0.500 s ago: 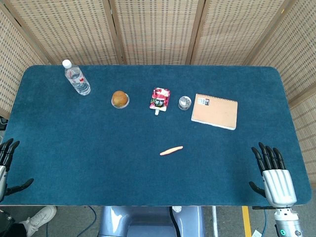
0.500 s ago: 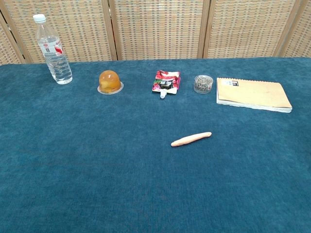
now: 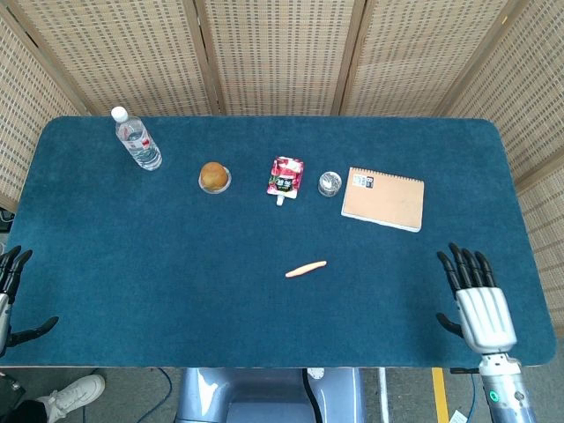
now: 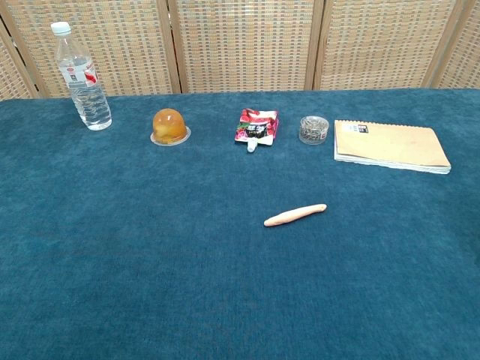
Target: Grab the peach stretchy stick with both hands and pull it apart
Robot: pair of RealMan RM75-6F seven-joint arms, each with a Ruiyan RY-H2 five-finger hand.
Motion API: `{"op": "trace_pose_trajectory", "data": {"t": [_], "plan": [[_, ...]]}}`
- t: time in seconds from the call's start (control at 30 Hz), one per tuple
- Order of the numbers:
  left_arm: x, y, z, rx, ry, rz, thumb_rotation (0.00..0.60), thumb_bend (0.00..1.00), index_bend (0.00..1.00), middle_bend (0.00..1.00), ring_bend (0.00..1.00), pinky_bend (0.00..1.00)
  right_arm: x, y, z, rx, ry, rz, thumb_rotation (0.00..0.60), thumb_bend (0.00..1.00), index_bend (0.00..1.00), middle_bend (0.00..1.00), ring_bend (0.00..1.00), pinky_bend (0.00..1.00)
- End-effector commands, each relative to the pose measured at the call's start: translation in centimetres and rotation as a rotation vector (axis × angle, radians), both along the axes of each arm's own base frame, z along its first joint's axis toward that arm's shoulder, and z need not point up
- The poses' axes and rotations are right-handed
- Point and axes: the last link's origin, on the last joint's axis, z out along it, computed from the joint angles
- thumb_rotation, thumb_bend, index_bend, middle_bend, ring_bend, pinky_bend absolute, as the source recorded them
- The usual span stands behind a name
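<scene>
The peach stretchy stick [image 3: 306,269] [image 4: 295,215] lies flat on the blue table, a little right of centre and slightly slanted. My right hand [image 3: 477,303] hovers over the table's near right corner, fingers spread and holding nothing, well to the right of the stick. At the near left edge my left hand [image 3: 12,295] is only partly in frame, its dark fingers apart and empty. Neither hand shows in the chest view.
Along the far side stand a water bottle [image 3: 137,139] [image 4: 82,76], an orange jelly cup [image 3: 214,176] [image 4: 170,125], a red snack pouch [image 3: 285,177] [image 4: 256,126], a small clear tin [image 3: 330,183] [image 4: 313,129] and a tan notebook [image 3: 382,198] [image 4: 390,145]. Wicker screens back the table.
My right hand has shifted a little left and forward over the table. The left hand has barely moved. The stick has not moved.
</scene>
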Motion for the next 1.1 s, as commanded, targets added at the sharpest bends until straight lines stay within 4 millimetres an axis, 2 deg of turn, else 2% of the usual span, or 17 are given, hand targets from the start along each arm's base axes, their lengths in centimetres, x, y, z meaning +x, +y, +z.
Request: {"op": "trace_pose_trajectory", "data": {"t": [0.03,0.13,0.23,0.37,0.5,0.57,0.67,0.83,1.1], "plan": [[-0.1,0.3,-0.2,-0.006,0.006,0.006,0.600,0.00,0.00,0.00,0.00,0.00,3.9,-3.6,-0.2,0.114,-0.032,0.108,0.600,0.00,0.02,0.00,0.00,0.00],[-0.2,0.7,-0.4,-0.009,0.019,0.019,0.600,0.00,0.00,0.00,0.00,0.00,6.9,-6.5,-0.8,0.201,-0.097,0.190,0.600,0.00,0.10,0.00,0.00,0.00],[-0.2,1.1,-0.5,-0.004,0.025,0.021,0.600,0.00,0.00,0.00,0.00,0.00,8.9,-8.9,-1.7,0.250,-0.101,0.236,0.600,0.02,0.18,0.01,0.00,0.00],[-0.3,1.4,-0.8,-0.005,0.035,0.032,0.600,0.00,0.00,0.00,0.00,0.00,11.1,-11.6,-3.6,0.332,-0.146,0.231,0.600,0.13,0.29,0.05,0.00,0.00],[-0.5,1.9,-1.1,-0.008,0.042,0.051,0.600,0.00,0.00,0.00,0.00,0.00,12.9,-14.1,-6.5,0.411,-0.179,0.191,0.600,0.23,0.34,0.07,0.00,0.00],[-0.5,1.9,-1.1,-0.008,0.044,0.055,0.600,0.00,0.00,0.00,0.00,0.00,13.2,-14.5,-7.3,0.432,-0.186,0.176,0.600,0.29,0.35,0.07,0.00,0.00],[-0.6,2.1,-1.4,-0.011,0.055,0.062,0.600,0.00,0.00,0.00,0.00,0.00,13.4,-15.5,-9.7,0.467,-0.179,0.138,0.600,0.36,0.36,0.08,0.00,0.00],[-0.6,2.3,-1.7,-0.017,0.062,0.069,0.600,0.00,0.00,0.00,0.00,0.00,13.1,-15.8,-13.4,0.505,-0.128,0.098,0.600,0.41,0.38,0.09,0.00,0.00],[-0.6,2.3,-1.7,-0.017,0.062,0.071,0.600,0.00,0.00,0.00,0.00,0.00,12.5,-16.0,-15.7,0.518,-0.081,0.077,0.600,0.43,0.40,0.10,0.00,0.00]]}}
